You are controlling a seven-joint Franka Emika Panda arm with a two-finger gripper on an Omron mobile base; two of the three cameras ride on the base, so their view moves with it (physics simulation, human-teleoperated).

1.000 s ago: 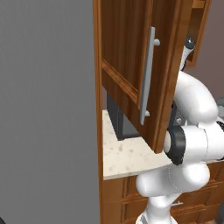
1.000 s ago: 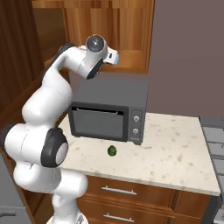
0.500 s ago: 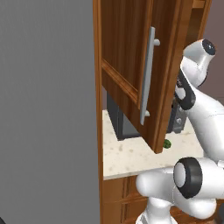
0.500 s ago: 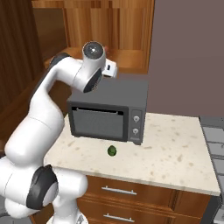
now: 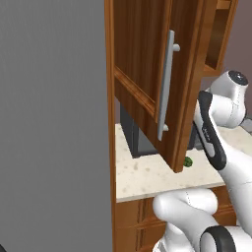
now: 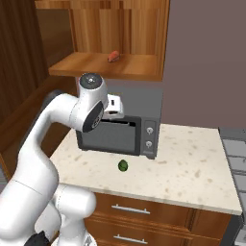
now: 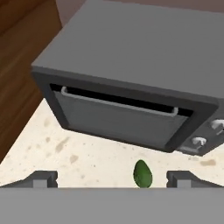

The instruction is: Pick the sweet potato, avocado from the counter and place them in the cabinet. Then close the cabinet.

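Note:
The sweet potato (image 6: pixel 114 56) lies on the lower shelf of the open cabinet (image 6: pixel 96 66), well above my hand. On the counter (image 6: pixel 192 168), just in front of the microwave, sits the small dark green avocado (image 6: pixel 123 166), also seen as avocado (image 5: pixel 188 161) past the door's edge. My gripper (image 6: pixel 115 109) hangs in front of the microwave's top edge, above the avocado and apart from it. In the hand view the gripper (image 7: pixel 113 179) is open and holds nothing, with the avocado (image 7: pixel 142 174) on the counter (image 7: pixel 65 148) between its fingertips (image 7: pixel 43 178), right of centre.
The dark grey microwave (image 6: pixel 120 132) stands at the back of the counter under the cabinet. The cabinet door (image 5: pixel 147 74) with its silver handle (image 5: pixel 167 83) swings out toward the arm. Wooden drawers (image 6: pixel 144 216) run below the counter, and a grey wall (image 5: pixel 54 123) stands left.
My arm has swung down from the cabinet shelf to the microwave's front, above the avocado. The jaws stay open. The avocado and sweet potato have not moved.

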